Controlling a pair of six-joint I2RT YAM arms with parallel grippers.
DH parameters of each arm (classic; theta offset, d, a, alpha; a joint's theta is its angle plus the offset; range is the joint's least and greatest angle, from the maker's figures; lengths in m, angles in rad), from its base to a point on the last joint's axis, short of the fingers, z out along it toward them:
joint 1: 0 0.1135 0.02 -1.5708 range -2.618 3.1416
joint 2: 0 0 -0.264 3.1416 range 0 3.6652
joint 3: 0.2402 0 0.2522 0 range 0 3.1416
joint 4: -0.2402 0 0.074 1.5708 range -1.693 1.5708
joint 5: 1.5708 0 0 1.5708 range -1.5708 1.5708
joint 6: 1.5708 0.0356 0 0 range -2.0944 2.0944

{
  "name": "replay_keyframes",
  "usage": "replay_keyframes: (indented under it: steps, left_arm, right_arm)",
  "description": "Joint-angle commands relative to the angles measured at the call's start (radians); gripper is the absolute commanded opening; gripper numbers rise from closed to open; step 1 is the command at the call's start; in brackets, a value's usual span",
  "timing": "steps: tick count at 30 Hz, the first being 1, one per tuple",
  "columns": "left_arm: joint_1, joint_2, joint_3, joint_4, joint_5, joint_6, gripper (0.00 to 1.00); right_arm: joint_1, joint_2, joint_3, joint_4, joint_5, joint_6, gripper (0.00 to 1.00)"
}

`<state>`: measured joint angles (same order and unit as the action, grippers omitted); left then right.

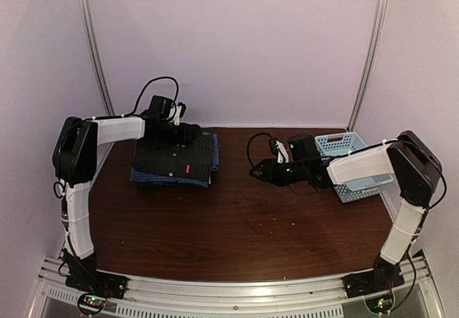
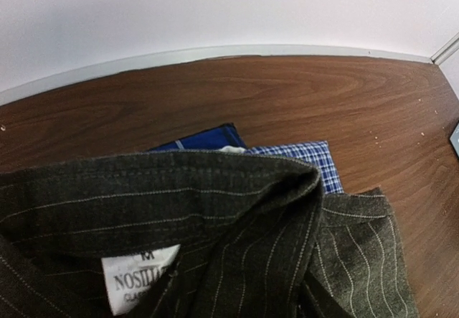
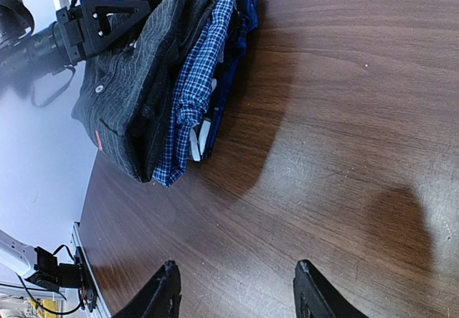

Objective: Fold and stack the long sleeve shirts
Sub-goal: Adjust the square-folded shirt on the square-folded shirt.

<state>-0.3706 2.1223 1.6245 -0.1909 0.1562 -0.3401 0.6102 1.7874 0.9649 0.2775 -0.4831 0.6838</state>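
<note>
Right gripper (image 3: 236,266) hangs spread above the table (image 3: 323,117); left gripper (image 1: 190,133) on black shirt (image 1: 168,159), grip unclear

The black shirt (image 1: 174,159) lies folded on the blue shirt (image 1: 165,180) at about ten o'clock on the bench (image 1: 237,232), with the left fingers (image 1: 188,133) at the stack's twelve o'clock edge. The right fingers (image 1: 257,171) are over bare wood near two o'clock, a light blue basket (image 1: 344,146) off toward three.
</note>
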Motion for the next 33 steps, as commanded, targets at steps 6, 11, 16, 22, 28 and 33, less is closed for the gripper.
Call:
replay_keyframes:
  steps: [6, 11, 16, 22, 28, 33]
  left_arm:
    - [0.053, -0.188, -0.041, 0.074, 0.019, -0.009, 0.56]
    - [0.081, -0.286, -0.136, 0.1, 0.05, -0.044, 0.63]
    - [0.135, -0.376, -0.321, 0.14, 0.123, -0.107, 0.63]
    - [0.164, -0.456, -0.535, 0.235, 0.147, -0.111, 0.64]
    - [0.179, -0.437, -0.641, 0.284, 0.119, -0.124, 0.64]
    - [0.179, -0.417, -0.721, 0.355, 0.13, -0.131, 0.64]
  right_arm:
    - [-0.001, -0.102, -0.061, -0.031, 0.031, -0.021, 0.55]
    - [-0.002, -0.159, -0.076, -0.082, 0.063, -0.048, 0.56]
    - [-0.003, -0.244, -0.067, -0.208, 0.143, -0.107, 0.6]
    - [-0.009, -0.373, -0.064, -0.392, 0.3, -0.183, 0.77]
    - [-0.025, -0.493, -0.075, -0.496, 0.392, -0.216, 0.9]
    - [-0.046, -0.539, -0.1, -0.525, 0.435, -0.221, 0.94]
